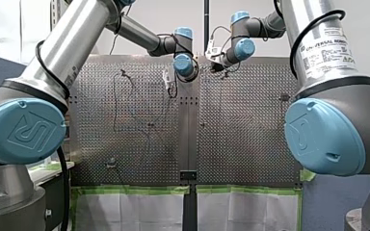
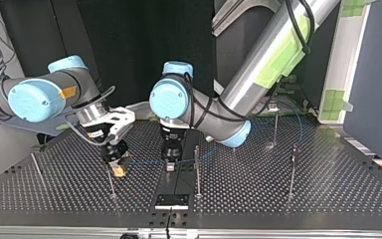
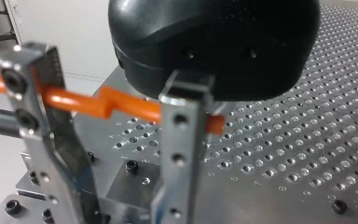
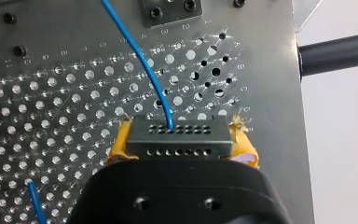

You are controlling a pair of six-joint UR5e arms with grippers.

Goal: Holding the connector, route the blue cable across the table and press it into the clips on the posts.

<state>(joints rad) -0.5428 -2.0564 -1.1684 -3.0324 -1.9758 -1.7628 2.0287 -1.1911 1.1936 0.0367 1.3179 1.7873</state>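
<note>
The wide perforated counter (image 2: 288, 209) fills the top view, and both arms are working over its middle: my left arm (image 2: 273, 55) sweeps in from the view's upper right, my right arm (image 2: 35, 97) from the left. Thin upright posts (image 2: 197, 172) stand scattered across the plate. Now the right end effector (image 2: 117, 168): it's clenched, yellow pads (image 4: 117, 147) squeezing the grey connector (image 4: 176, 137) from both sides, low over the counter. Just beside it, the left end effector (image 2: 171, 163) is released, its metal fingers (image 3: 179, 154) standing well apart with something orange running across them. And the blue cable (image 4: 142, 60) itself leaves the connector, passes the left end effector and trails off toward the far posts at the top view's right.
</note>
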